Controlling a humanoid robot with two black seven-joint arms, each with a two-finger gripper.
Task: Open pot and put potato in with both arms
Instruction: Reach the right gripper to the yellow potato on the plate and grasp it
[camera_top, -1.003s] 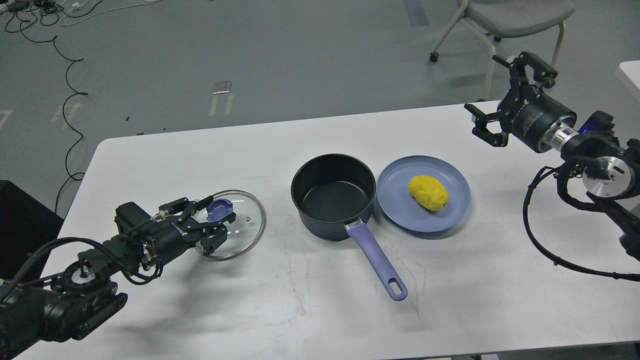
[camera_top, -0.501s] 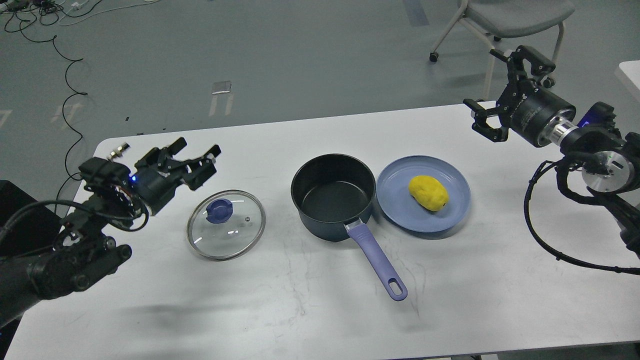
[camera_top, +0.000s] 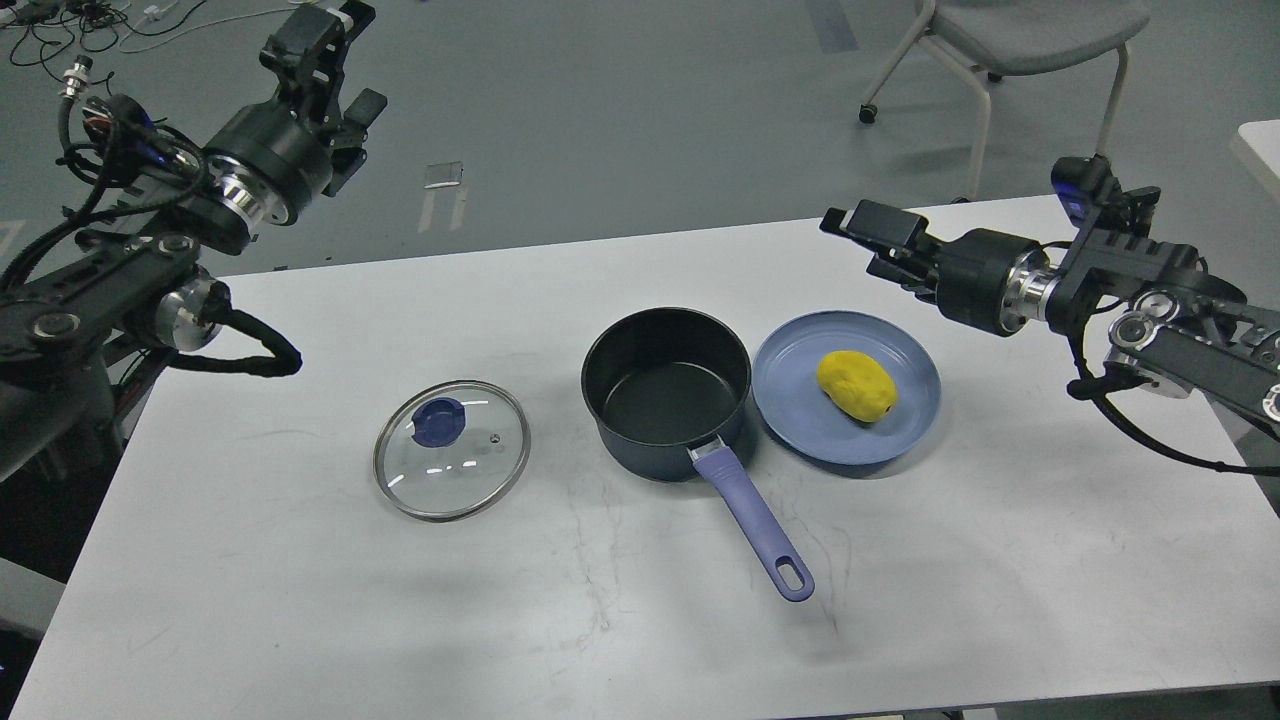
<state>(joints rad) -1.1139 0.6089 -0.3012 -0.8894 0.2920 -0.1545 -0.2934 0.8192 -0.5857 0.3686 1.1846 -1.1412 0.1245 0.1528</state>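
table (camera_top: 300, 600): white, fills the lower view, bears all the task's things
left arm (camera_top: 130, 260): black, comes in from the left edge and rises above the table's far left corner
right arm (camera_top: 1150, 310): black, reaches in from the right edge over the table's far right part
pot (camera_top: 667, 393): dark, open and empty, at the table's middle, its purple handle pointing toward the near edge
plate (camera_top: 905, 425): blue, just right of the pot, touching or nearly touching it
lid (camera_top: 452, 449): glass with a metal rim and blue knob, flat on the table left of the pot, apart from it
potato (camera_top: 857, 385): yellow, lies on the plate
left gripper (camera_top: 325, 45): raised over the floor, well apart from the lid, holds nothing; how wide it stands i cannot tell
right gripper (camera_top: 865, 235): points left, above and beyond the plate, holds nothing; fingers overlap, so its opening i cannot tell
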